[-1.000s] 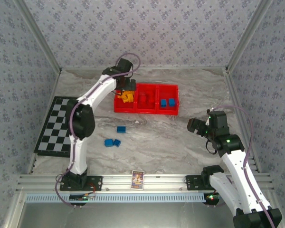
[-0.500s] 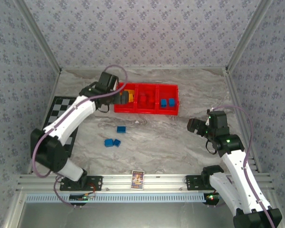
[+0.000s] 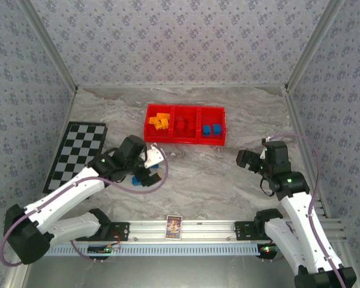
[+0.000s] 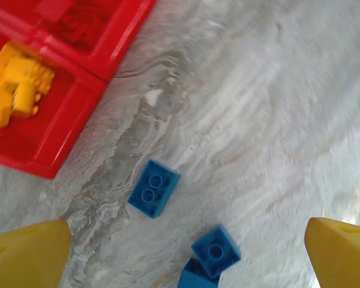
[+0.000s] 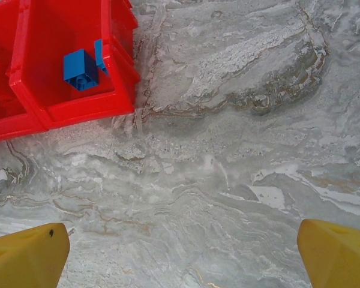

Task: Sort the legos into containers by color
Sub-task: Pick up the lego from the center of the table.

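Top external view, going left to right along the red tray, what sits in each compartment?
In order: orange-yellow legos → red legos → blue legos.

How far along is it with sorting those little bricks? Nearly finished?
Mostly done, it seems. In the red tray, yellow bricks lie in the left compartment, red bricks in the middle, two blue bricks in the right. In hand: nothing. The left claw hangs open above three loose blue bricks on the table; the right claw is open and empty. Left: those three.
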`<action>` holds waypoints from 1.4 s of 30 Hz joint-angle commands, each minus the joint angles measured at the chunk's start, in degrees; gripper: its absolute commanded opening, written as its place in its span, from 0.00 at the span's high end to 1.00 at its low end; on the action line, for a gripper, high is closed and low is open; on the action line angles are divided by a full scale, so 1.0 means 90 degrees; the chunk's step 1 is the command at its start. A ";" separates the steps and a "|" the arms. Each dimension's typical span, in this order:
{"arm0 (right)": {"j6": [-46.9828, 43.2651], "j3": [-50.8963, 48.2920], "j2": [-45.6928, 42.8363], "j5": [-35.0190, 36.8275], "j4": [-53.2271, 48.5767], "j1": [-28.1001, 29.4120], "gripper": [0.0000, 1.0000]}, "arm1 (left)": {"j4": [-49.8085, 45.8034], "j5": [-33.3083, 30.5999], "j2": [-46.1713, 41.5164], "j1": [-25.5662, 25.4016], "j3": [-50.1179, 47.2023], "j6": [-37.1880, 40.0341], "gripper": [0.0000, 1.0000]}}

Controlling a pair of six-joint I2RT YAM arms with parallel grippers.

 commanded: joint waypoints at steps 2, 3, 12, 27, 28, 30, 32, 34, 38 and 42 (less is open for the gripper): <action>-0.0041 -0.0061 -0.0081 -0.0120 0.0070 0.0012 0.00 | -0.0354 0.1004 0.0105 0.0739 -0.0236 0.2501 0.04; -0.0041 -0.0061 -0.0090 -0.0125 0.0082 0.0008 0.00 | -0.0416 0.1203 0.0232 0.0986 -0.0236 0.2900 0.05; 0.0033 -0.0054 -0.0227 -0.0159 0.0015 0.0066 0.00 | -0.0041 0.1209 0.1774 0.1341 0.0169 0.4301 0.08; 0.0040 -0.0100 -0.0628 -0.0037 0.0046 0.0155 0.00 | 0.0112 0.1814 0.3468 0.1768 0.1321 0.4246 0.19; 0.0038 -0.0100 -0.0628 0.0002 0.0028 0.0159 0.00 | 0.0044 0.1885 0.3530 0.1785 0.1390 0.4243 0.19; 0.0058 -0.0100 -0.0629 0.0040 0.0008 0.0158 0.00 | 0.0025 0.1875 0.3655 0.1790 0.1472 0.4250 0.19; 0.0060 -0.0119 -0.0628 0.0042 0.0035 0.0156 0.00 | 0.0046 0.1789 0.3727 0.1790 0.1484 0.4297 0.20; 0.0056 -0.0124 -0.0628 0.0041 0.0046 0.0167 0.00 | 0.0132 0.1736 0.3795 0.1800 0.1489 0.4276 0.20; 0.0057 -0.0139 -0.0613 0.0060 0.0072 0.0158 0.00 | 0.0309 0.1781 0.3984 0.1809 0.1428 0.4148 0.22; 0.0058 -0.0139 -0.0598 0.0060 0.0075 0.0164 0.00 | 0.0287 0.1761 0.4106 0.1804 0.1387 0.4146 0.24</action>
